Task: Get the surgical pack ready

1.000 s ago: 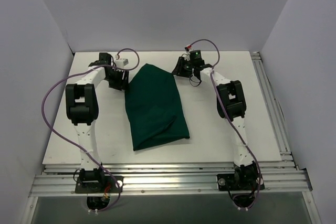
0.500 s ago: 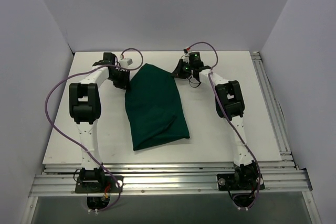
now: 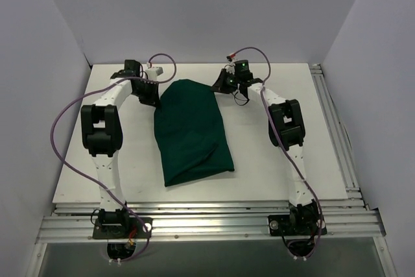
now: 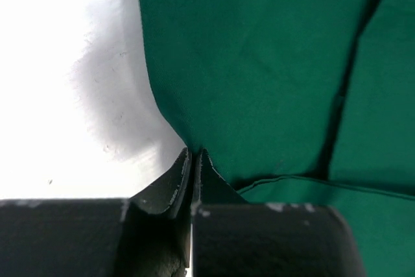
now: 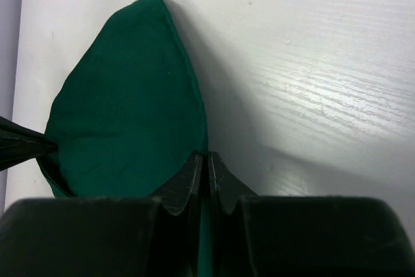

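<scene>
The dark green drape (image 3: 191, 131) lies folded in the middle of the table (image 3: 253, 167), its far end pinched by both arms: the left gripper (image 4: 194, 155) and the right gripper (image 5: 208, 158) are each clamped shut on a thin sliver of its edge. If they lift or spread unevenly, I'd expect a corner to slip free and the cloth to twist.
</scene>
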`<act>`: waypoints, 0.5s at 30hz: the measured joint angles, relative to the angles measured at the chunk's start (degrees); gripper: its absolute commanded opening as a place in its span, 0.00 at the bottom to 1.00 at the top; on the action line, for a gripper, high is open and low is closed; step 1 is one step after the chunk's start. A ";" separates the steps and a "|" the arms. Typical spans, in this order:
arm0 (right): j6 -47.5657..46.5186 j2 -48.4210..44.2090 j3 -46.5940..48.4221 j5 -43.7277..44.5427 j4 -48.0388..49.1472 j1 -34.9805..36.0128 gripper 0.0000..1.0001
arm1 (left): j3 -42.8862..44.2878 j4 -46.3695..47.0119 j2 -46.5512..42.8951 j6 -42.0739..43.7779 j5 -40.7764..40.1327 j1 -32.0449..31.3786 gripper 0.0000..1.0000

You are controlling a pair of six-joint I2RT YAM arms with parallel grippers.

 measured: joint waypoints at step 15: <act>-7.48 -24.55 -21.44 -3.04 2.49 -0.81 0.00 | -9.84 -2.97 -19.37 8.41 5.73 0.00 0.02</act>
